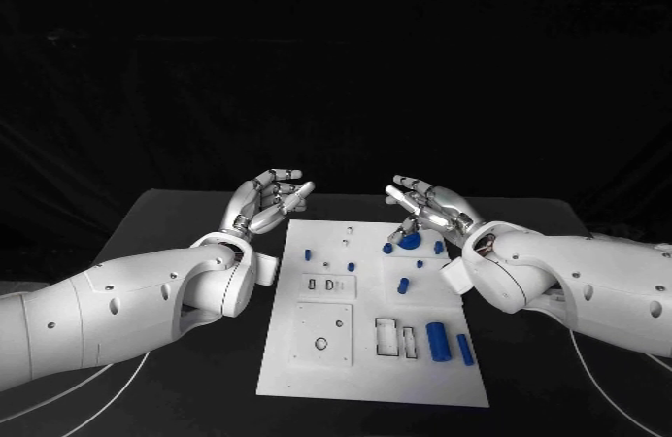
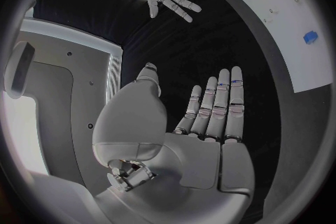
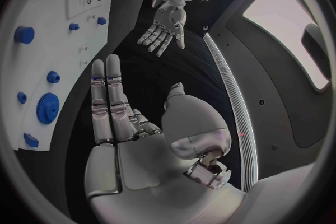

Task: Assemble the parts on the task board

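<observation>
Parts partly hidden: blue gear (image 1: pixel 409 242) and small pegs tucked behind right hand (image 1: pixel 431 209) fingers, shapes hard to read. Task board (image 1: pixel 367 359) white, flat on tabletop (image 1: pixel 183 214), between hands. Two blue cylinders (image 1: pixel 438 341) lying nearer robot. Left hand (image 1: pixel 269 200) raised, fingers spread, empty; right hand likewise empty

No text, label, brand, number or sign could be read in any of the views. The flat white rectangular task board (image 1: pixel 367 359) carried only cut-out slots and holes, with no print that could be made out, and the small blue plastic parts (image 1: pixel 437 341) on it bore no markings that could be told.
</observation>
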